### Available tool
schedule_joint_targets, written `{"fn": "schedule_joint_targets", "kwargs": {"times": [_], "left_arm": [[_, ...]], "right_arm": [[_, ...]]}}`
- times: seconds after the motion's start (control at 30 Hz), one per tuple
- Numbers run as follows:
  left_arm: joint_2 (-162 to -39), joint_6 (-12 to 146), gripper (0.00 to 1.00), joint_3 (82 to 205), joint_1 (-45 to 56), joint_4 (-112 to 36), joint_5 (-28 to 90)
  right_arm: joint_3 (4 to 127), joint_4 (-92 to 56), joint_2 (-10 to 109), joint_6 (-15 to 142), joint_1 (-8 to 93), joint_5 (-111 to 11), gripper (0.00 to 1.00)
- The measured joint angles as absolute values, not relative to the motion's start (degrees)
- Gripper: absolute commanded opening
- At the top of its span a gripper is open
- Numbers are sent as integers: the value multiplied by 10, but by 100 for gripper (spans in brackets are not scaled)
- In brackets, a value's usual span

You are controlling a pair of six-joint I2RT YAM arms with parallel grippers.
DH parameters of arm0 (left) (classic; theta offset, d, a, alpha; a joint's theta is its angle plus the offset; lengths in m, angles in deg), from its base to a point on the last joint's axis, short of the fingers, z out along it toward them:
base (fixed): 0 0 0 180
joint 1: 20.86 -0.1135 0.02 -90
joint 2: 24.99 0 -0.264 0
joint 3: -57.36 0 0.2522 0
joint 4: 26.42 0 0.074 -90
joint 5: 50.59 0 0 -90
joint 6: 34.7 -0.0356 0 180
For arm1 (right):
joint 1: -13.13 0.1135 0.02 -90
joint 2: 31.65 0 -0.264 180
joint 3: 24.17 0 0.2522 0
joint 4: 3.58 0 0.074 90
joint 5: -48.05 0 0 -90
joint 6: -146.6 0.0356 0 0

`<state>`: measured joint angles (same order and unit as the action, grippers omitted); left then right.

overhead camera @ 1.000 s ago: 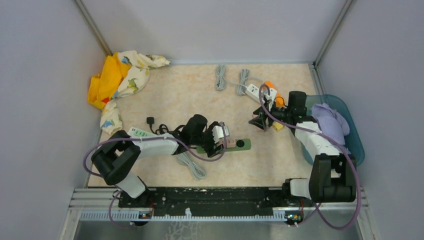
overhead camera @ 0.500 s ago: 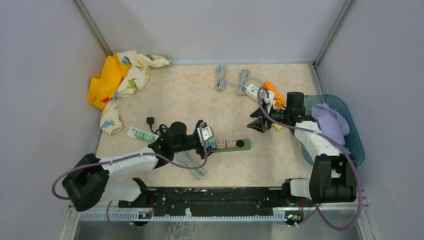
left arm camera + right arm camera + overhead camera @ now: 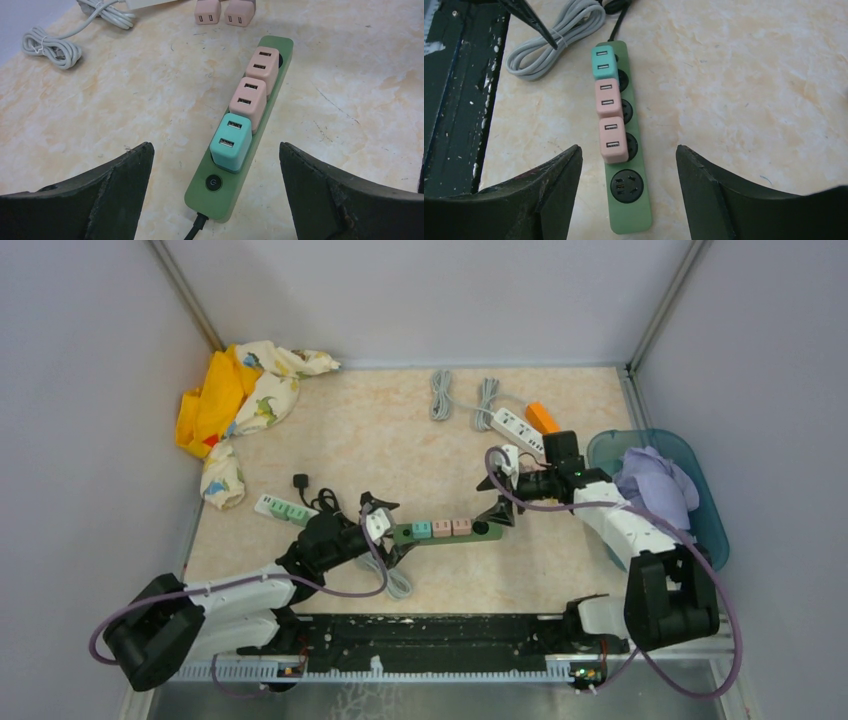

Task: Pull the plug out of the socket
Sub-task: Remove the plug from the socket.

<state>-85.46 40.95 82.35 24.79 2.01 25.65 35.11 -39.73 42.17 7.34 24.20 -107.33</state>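
Note:
A green power strip (image 3: 493, 532) lies at the table's middle, with a teal plug (image 3: 421, 529) and two pink plugs (image 3: 441, 528) (image 3: 461, 527) in it. Its right end socket (image 3: 626, 186) is empty. My left gripper (image 3: 385, 525) is open at the strip's switch end. In the left wrist view my left gripper (image 3: 214, 150) straddles the teal plug (image 3: 231, 141) without touching it. My right gripper (image 3: 497, 508) is open at the strip's other end. In the right wrist view my right gripper (image 3: 628, 148) has its fingers either side of the empty end socket, apart from it.
A grey cable coil (image 3: 385, 575) lies by the left gripper. A white strip (image 3: 283, 508) and black plug (image 3: 300, 481) lie left. A white strip (image 3: 518, 426), orange block (image 3: 543, 417) and cable coils (image 3: 440, 395) lie behind. A teal basin (image 3: 709, 523) stands right, cloth (image 3: 235, 400) far left.
My left gripper has drawn back leftward off the plugs, uncovering all three. My right gripper has moved left and nearer, down to the strip's right end.

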Motion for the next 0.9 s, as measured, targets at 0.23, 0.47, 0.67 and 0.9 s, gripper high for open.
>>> {"fn": "schedule_joint_targets", "kwargs": {"times": [0.23,0.47,0.67,0.9], "left_arm": [[-866,409,98,821,247,37,238],[-874,406,90,821,247,40,222],[-885,403,86,824,246,38,211],[-892,401,86,829,246,35,201]], "right_arm": [[351,-410,446,21,335,-1002,70],[351,-406,486,11,400,-921,60],[351,-398,506,9,421,-871,43],[355,-393,512,3,433,-845,20]]}}
